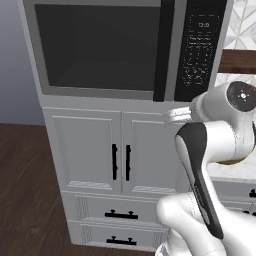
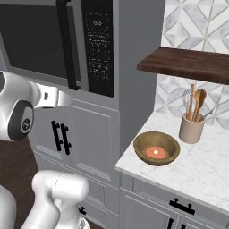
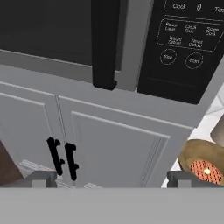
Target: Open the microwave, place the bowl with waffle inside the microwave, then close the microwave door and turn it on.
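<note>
The microwave [image 1: 105, 50] sits built in above the cabinets, and its door [image 2: 31, 38] of dark glass is shut. The black bar handle [image 3: 105, 43] runs down between the glass and the keypad [image 3: 188, 43]. My gripper [image 3: 111, 178] is open and empty. It faces the cabinet front just below the handle's lower end and touches nothing. The brown bowl [image 2: 157, 148] stands on the marble counter [image 2: 201, 172] to the right of the microwave column, with the reddish-orange waffle [image 2: 155, 153] in it. Bowl [image 3: 205, 159] and waffle [image 3: 204, 169] also appear at the hand view's lower right.
Light grey cabinet doors with short black handles [image 1: 120, 161] are below the microwave, with drawers [image 1: 120, 215] under them. A beige crock of utensils [image 2: 192, 127] stands behind the bowl. A dark wooden shelf [image 2: 188, 62] hangs above the counter.
</note>
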